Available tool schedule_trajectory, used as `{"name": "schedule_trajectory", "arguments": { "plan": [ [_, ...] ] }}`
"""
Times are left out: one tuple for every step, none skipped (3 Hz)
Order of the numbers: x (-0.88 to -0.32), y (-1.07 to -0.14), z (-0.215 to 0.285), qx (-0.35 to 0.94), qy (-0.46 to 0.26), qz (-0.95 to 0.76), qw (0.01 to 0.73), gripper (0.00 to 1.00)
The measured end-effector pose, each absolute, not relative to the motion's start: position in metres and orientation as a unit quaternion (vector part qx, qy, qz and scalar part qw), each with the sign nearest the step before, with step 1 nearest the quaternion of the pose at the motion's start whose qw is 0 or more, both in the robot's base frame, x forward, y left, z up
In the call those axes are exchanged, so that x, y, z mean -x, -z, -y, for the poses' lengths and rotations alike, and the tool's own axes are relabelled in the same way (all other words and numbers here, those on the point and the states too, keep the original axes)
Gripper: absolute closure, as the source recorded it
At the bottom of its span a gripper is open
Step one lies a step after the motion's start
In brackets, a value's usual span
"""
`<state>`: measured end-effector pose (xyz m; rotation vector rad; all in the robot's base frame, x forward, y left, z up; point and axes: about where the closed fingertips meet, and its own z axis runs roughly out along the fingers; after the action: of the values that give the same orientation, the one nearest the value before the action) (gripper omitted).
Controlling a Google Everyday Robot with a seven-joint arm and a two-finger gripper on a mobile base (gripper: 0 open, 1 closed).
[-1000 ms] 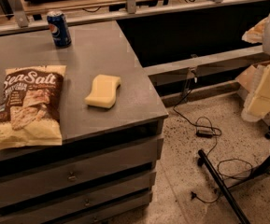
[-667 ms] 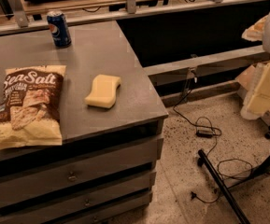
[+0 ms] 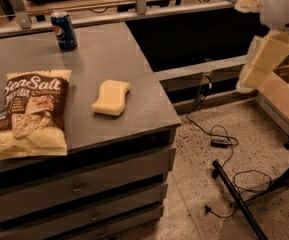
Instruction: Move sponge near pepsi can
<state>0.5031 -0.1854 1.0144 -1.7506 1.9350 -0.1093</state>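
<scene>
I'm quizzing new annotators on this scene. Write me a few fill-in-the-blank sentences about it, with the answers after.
1. The can standing at the counter's back is dark ____.
2. The chip bag reads Sea ____.
3. The sponge lying near it is pale ____.
4. The gripper hangs beside the counter, above the ____.
Answers: blue; Salt; yellow; floor.

Dim warm light; the gripper [image 3: 261, 61], upper right, glows palest; deep shadow under the grey cabinet top [image 3: 101, 59]
</scene>
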Motion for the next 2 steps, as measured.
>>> {"name": "schedule_trajectory", "arguments": {
  "plan": [
    [-0.545,-1.021,0.134,0.695,0.005,-0.658,0.292,0.00],
    [-0.584,-0.991,0.030,0.743,-0.069,-0.596,0.297,0.00]
  ]
}}
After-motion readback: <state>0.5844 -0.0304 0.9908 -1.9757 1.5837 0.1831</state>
